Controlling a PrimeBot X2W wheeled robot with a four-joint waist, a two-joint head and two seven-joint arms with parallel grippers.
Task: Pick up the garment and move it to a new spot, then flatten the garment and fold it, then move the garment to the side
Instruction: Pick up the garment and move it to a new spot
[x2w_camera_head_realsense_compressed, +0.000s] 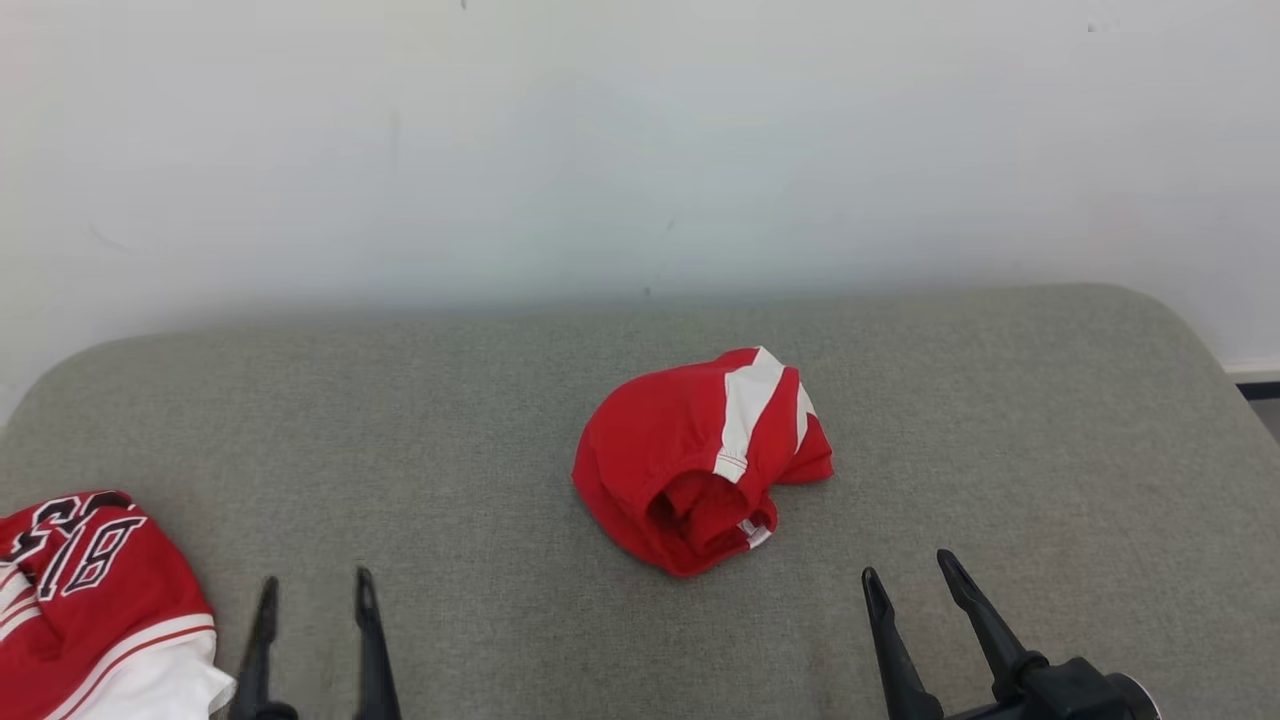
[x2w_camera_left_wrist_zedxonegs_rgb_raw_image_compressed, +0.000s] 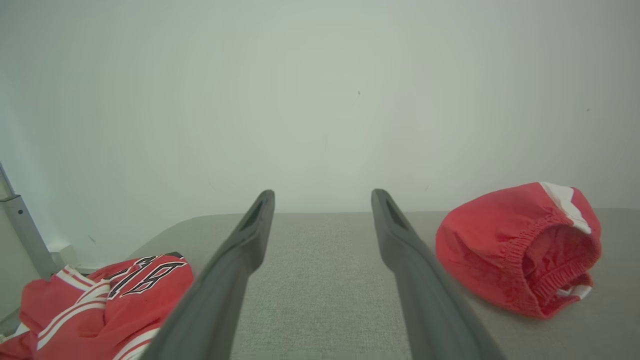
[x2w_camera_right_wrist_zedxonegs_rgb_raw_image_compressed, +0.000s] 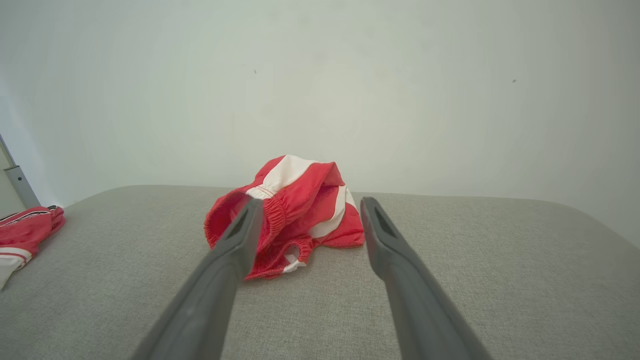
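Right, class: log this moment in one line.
stage: before pickup | crumpled red-and-white fabric garment: untouched | left claw: open | right claw: open

- The grey padded surface is viewed from above by the head camera, facing the white wall.
- Both wrist views are set low and near the surface, facing the wall.
- The red garment is shared by all three.

I see bare bench between right pincer and red garment; approach unobstructed. Near-left corner crowded by numbered jersey, just beside left pincer. Far edge closed by wall.
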